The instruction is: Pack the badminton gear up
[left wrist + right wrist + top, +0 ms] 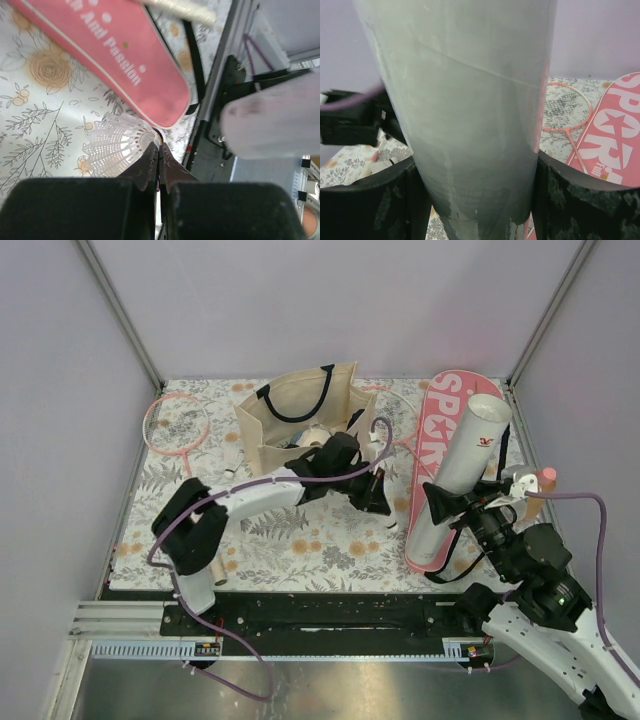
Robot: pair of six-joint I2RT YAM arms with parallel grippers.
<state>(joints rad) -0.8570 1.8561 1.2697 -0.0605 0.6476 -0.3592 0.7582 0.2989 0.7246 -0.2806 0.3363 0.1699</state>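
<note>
My left gripper [377, 496] [159, 148] is shut on the white shuttlecock [116, 146], pinching it by its skirt well above the floral cloth, near the narrow end of the pink "SPORT" cover [438, 475] [110, 55]. My right gripper [452, 506] [477, 200] is shut on the long white tube [470, 445] [470, 100] and holds it tilted over the cover [612, 135]. One pink racket [178, 426] lies at the far left. The second racket [392, 410] [568, 107] lies behind the bag, next to the cover.
A beige tote bag [300, 410] with black handles stands open at the back centre, behind my left wrist. A small bottle with a pink cap [546, 478] stands at the right edge. The cover's black strap [192, 55] trails towards the metal rail [300, 615] at the near edge.
</note>
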